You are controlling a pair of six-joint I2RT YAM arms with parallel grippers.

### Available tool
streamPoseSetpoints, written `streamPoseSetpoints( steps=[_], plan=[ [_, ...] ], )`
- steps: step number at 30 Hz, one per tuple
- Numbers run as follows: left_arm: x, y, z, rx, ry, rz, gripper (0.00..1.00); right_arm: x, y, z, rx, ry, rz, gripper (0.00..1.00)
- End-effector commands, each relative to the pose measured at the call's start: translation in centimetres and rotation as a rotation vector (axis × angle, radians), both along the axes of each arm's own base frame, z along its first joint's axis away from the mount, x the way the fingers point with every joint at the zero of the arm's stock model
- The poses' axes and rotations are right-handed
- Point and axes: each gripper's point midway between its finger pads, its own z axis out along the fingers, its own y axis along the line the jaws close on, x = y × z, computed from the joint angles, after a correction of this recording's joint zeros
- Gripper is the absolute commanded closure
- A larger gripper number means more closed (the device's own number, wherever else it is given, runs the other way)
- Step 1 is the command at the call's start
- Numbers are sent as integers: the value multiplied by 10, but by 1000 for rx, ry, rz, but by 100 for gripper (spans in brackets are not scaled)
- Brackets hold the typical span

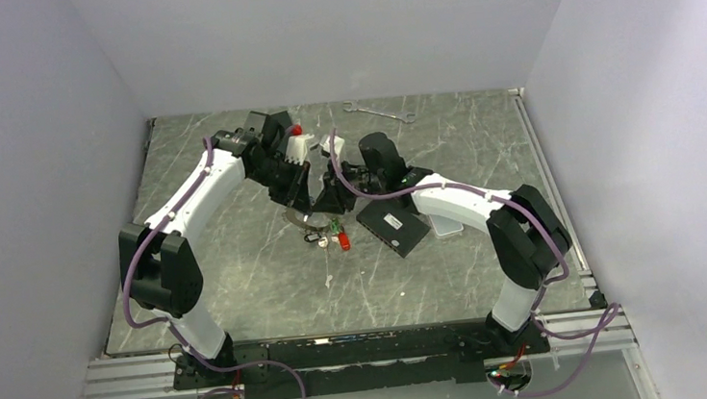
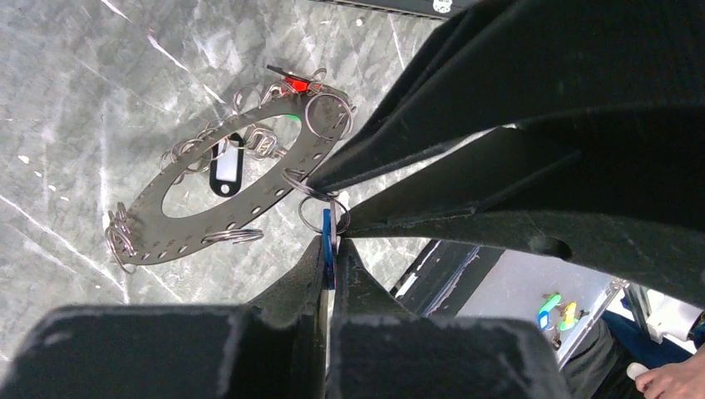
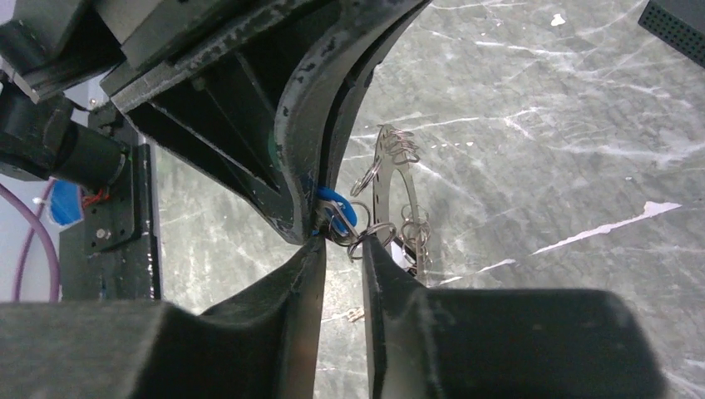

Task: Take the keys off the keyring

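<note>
The keyring (image 2: 166, 216) is a flat grey perforated loop with several small split rings on it. In the top view it lies under both grippers (image 1: 302, 223). A red key (image 2: 293, 83), a green key (image 2: 287, 118) and a dark tag with a white label (image 2: 224, 166) hang on it. My left gripper (image 2: 330, 245) is shut on the blue key (image 2: 328, 233), whose split ring joins the loop's edge. My right gripper (image 3: 342, 239) faces it tip to tip. Its jaws stand a narrow gap apart around a small split ring (image 3: 366, 237), next to the blue key (image 3: 337, 206).
A flat black box (image 1: 392, 225) lies just right of the keyring, with a white block (image 1: 447, 225) beside it. A silver wrench (image 1: 379, 112) lies at the back. White parts sit on the grippers, and something red shows behind them. Walls enclose the table.
</note>
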Motion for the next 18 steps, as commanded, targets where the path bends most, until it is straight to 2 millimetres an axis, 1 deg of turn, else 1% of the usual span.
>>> streamPoseSetpoints(
  steps=[1,6,12,18],
  plan=[
    [-10,-10,25,-76,-32,-48,100,12,7,14,12,-91,-11,80],
    [-7,-7,24,-57,-54,-39,100,11,4,16,-3,-123,0,99],
    [4,1,25,-33,-94,2,100,5,0,15,-14,-149,29,100],
    [24,16,24,-18,-120,81,100,-2,-6,13,-25,-175,54,100]
  ],
)
